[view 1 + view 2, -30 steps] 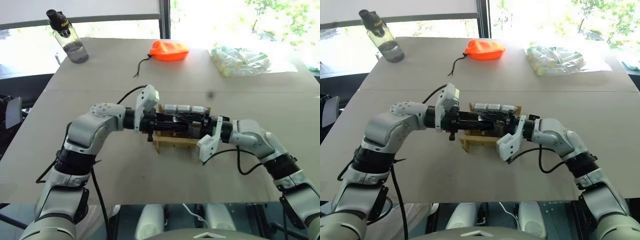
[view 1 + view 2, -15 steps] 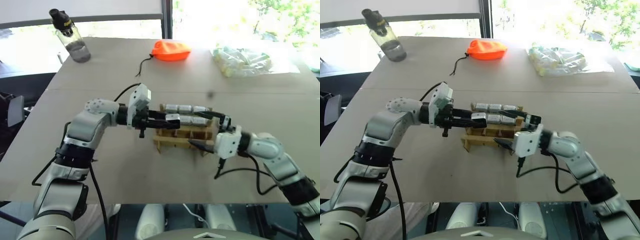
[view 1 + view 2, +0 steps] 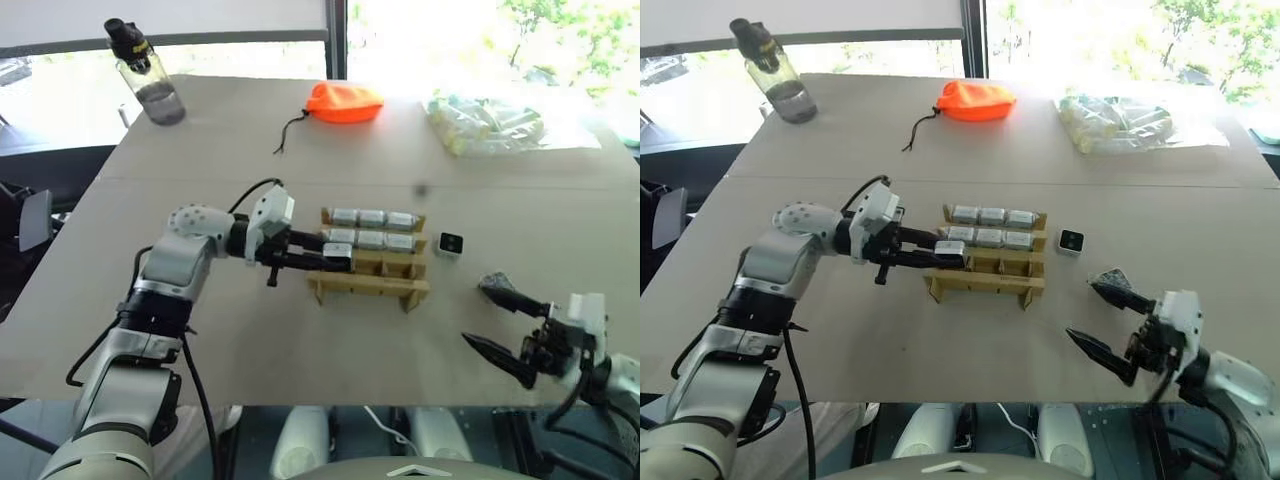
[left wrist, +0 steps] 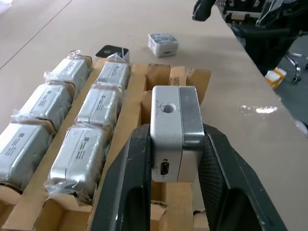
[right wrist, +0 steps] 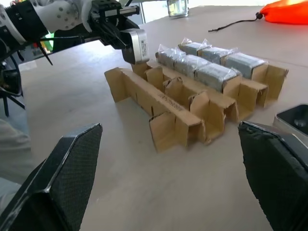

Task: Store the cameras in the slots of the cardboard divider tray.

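The cardboard divider tray (image 3: 368, 288) lies mid-table. Its back and middle rows hold several bagged cameras (image 4: 98, 103), and its near row stands empty. My left gripper (image 3: 333, 260) is shut on a silvery camera (image 4: 173, 130), held edge-on just above the near row's left end. A loose camera (image 3: 450, 244) with its black lens face up lies right of the tray. To its right and nearer the front a pale cube (image 4: 162, 43) rests on the table. My right gripper (image 3: 478, 315) is wide open and holds nothing. It sits near the table's front right edge, well away from the tray.
A clear bottle (image 3: 150, 75) stands at the far left corner. An orange pouch (image 3: 343, 101) with a black cord lies at the far middle. A clear bag of pale cylinders (image 3: 485, 122) sits far right. Bare tabletop (image 3: 250, 340) stretches in front of the tray.
My right gripper has left the tray, opened wide and pulled back to the front right edge. My left gripper, still holding its camera, has shifted slightly left and lower.
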